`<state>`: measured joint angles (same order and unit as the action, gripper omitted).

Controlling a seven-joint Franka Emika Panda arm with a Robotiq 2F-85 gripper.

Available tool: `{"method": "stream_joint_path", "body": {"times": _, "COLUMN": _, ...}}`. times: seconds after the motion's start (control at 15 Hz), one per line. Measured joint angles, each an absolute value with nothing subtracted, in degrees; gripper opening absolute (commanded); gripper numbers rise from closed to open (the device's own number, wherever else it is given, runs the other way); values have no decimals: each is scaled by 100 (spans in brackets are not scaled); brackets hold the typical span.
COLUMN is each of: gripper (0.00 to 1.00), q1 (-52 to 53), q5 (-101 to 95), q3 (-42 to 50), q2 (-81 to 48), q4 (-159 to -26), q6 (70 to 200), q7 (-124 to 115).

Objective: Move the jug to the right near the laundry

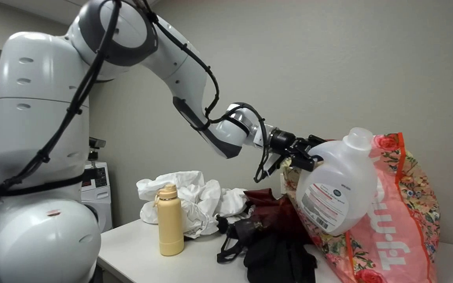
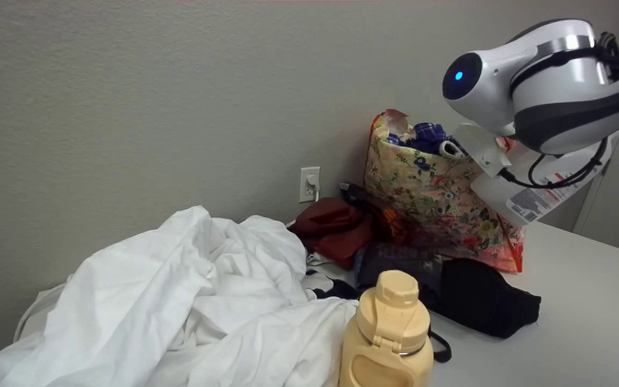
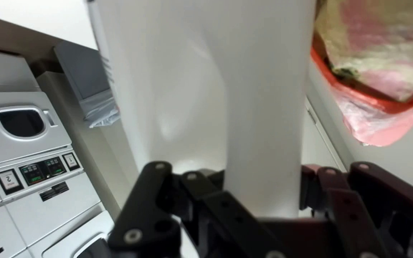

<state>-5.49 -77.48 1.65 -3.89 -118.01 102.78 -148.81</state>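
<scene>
End effector point(image 1: 315, 152) closed tight on handle point(image 3: 265, 136) of translucent plastic jug point(image 1: 342, 188) | tilted, raised above desk point(image 1: 203, 257) | floral laundry bag point(image 1: 397, 208) beside it, near desk's far edge

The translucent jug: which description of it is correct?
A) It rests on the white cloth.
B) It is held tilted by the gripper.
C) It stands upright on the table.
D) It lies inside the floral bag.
B: in the wrist view the gripper is closed on the handle, and in both exterior views the jug leans.
</scene>
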Motion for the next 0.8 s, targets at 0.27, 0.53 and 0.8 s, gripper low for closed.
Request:
{"method": "stream_joint_path", "body": {"times": 0.27, "gripper": 1, "q1": -576, "q5": -7959, "q3": 483, "q2": -1160, "q4": -11023, "q6": 9955, "q7": -14881}}
{"method": "stream_joint_path", "body": {"times": 0.53, "gripper": 1, "q1": -637, "q5": -8001, "q3": 683, "q2": -1997, "q4": -10282, "q6": 9661, "q7": -14881}}
{"method": "stream_joint_path", "body": {"times": 0.8, "gripper": 1, "q1": -656, "q5": -8016, "q3": 800, "q2": -2709, "q4": -9752, "q6": 9316, "q7": -14882}}
